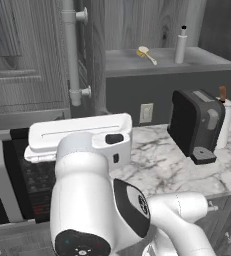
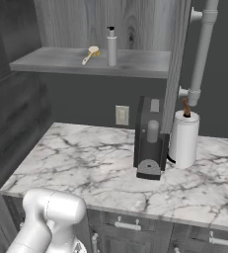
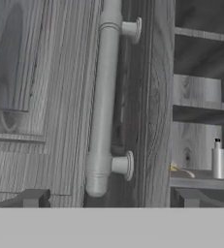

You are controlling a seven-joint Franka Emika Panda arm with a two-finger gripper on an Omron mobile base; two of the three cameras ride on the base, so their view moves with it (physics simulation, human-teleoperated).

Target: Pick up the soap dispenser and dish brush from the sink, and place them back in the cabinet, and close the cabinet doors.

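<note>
**Bottle and brush on the shelf, doors open**

We see the soap dispenser [image 1: 181, 46] standing upright on the grey inner shelf [image 1: 197, 60] of the cabinet [image 1: 137, 20], toward the shelf's right part in the left base view. The dish brush [image 1: 146, 53] lies flat on the same shelf, just left of the bottle and apart from it, round head to the left, handle pointing toward the shelf's front edge. The right base view shows the same pair: brush [image 2: 90, 54] left, bottle [image 2: 111, 47] right.

The cabinet doors stand open. We see the left door [image 1: 32, 55] swung out, its long white bar handle [image 1: 72, 50] upright. In the hand view that handle [image 3: 105, 97] runs up the middle, close to the camera, with the bottle [image 3: 217, 160] and brush [image 3: 180, 170] small beyond it at lower right. The right door [image 2: 177, 54] shows edge-on in the right base view, its bar handle [image 2: 202, 49] on the far side.

The gripper [image 3: 111, 198] is spread wide, holding nothing; its two dark fingertips [image 3: 33, 198] rise either side of the handle's lower end, not touching it.

On the marble counter [image 2: 76, 158] below sit a black coffee machine [image 2: 150, 138] and, just beside it, a white cylinder with a brown top [image 2: 184, 138].
</note>
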